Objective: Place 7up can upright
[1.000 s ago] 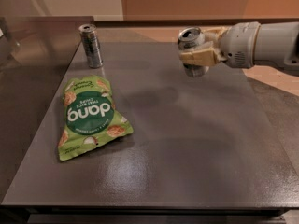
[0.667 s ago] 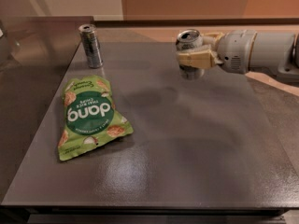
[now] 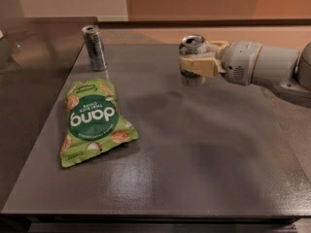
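The 7up can is a short silver can with its silver lid facing up. It is upright at the far middle of the grey table, its base clear of the surface. My gripper reaches in from the right and is starting to open around the can's middle with its cream-coloured fingers. The arm stretches off to the right edge of the view.
A taller, slim dark grey can stands upright at the table's far left. A green "dang" snack bag lies flat on the left half. The table's front edge runs along the bottom of the view.
My gripper with the 7up can has moved a little to the left and slightly down toward the table. The dark can and the bag have not moved.
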You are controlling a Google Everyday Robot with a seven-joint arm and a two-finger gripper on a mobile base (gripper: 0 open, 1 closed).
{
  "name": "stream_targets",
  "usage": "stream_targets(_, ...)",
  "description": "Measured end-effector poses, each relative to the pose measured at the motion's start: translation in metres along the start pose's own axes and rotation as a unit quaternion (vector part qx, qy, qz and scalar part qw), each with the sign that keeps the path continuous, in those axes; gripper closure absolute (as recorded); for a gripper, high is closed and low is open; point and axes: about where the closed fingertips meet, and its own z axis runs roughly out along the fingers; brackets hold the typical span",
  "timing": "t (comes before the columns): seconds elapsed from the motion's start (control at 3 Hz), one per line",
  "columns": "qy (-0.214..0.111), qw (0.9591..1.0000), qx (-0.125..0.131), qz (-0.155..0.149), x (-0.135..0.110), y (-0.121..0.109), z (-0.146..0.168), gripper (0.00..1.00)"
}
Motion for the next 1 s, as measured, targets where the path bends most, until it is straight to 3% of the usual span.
stream_targets(1.0, -0.029, 0.9984, -0.013, 0.046, 0.026, 0.022, 0.019, 0.12)
